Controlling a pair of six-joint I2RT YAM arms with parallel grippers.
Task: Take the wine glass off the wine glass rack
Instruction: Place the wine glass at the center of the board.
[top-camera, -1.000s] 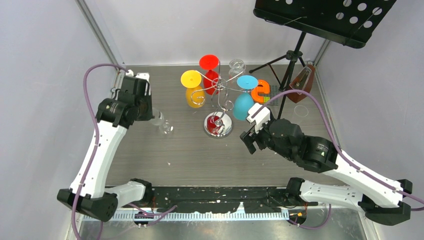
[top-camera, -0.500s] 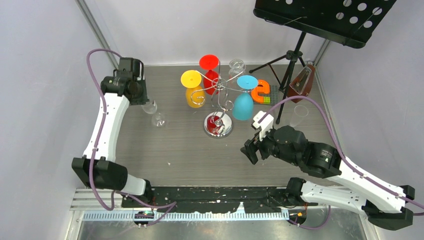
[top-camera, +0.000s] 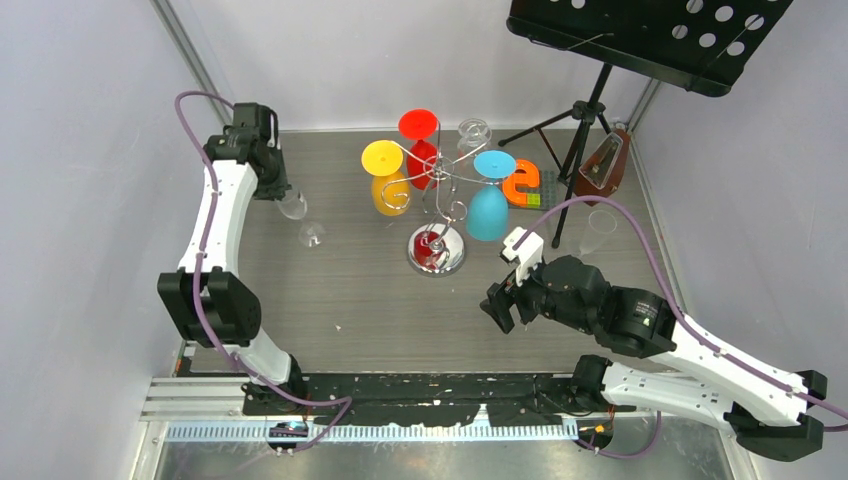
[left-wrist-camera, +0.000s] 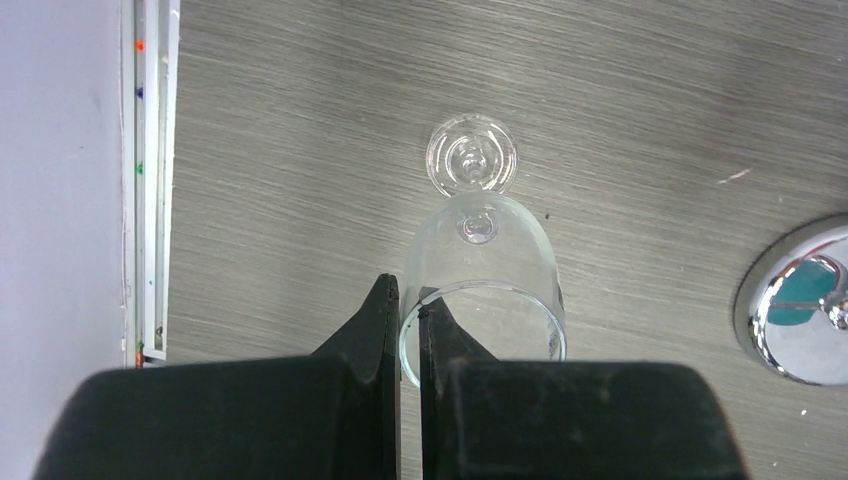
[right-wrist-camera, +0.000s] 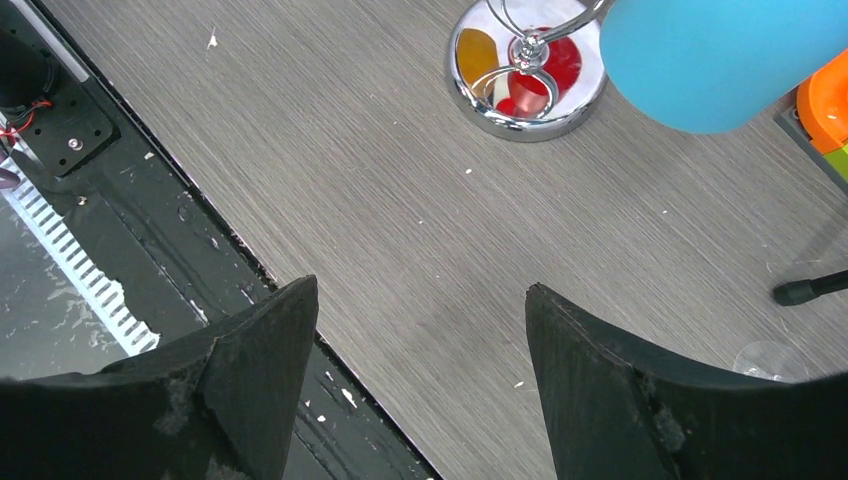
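My left gripper (top-camera: 277, 192) is at the table's back left, shut on the rim of a clear wine glass (top-camera: 300, 218). In the left wrist view one finger is inside the bowl and one outside (left-wrist-camera: 408, 312), and the wine glass (left-wrist-camera: 490, 260) hangs foot-down over the table. I cannot tell whether the foot touches the wood. The chrome wine glass rack (top-camera: 437, 250) stands mid-table with yellow (top-camera: 386, 180), red (top-camera: 420, 140) and blue (top-camera: 487, 200) glasses hanging on it. My right gripper (top-camera: 497, 305) is open and empty, in front and to the right of the rack's base (right-wrist-camera: 525, 75).
A black tripod music stand (top-camera: 640, 35) rises at the back right. By its legs sit an orange letter block (top-camera: 522, 184), a brown metronome (top-camera: 603, 160) and a clear cup (top-camera: 598, 226). A further clear glass (top-camera: 474, 133) is behind the rack. Grey walls close in on both sides.
My left arm has swung back and to the left, carrying the clear wine glass farther from the rack. My right gripper drew back from the blue glass toward the front, staying open.
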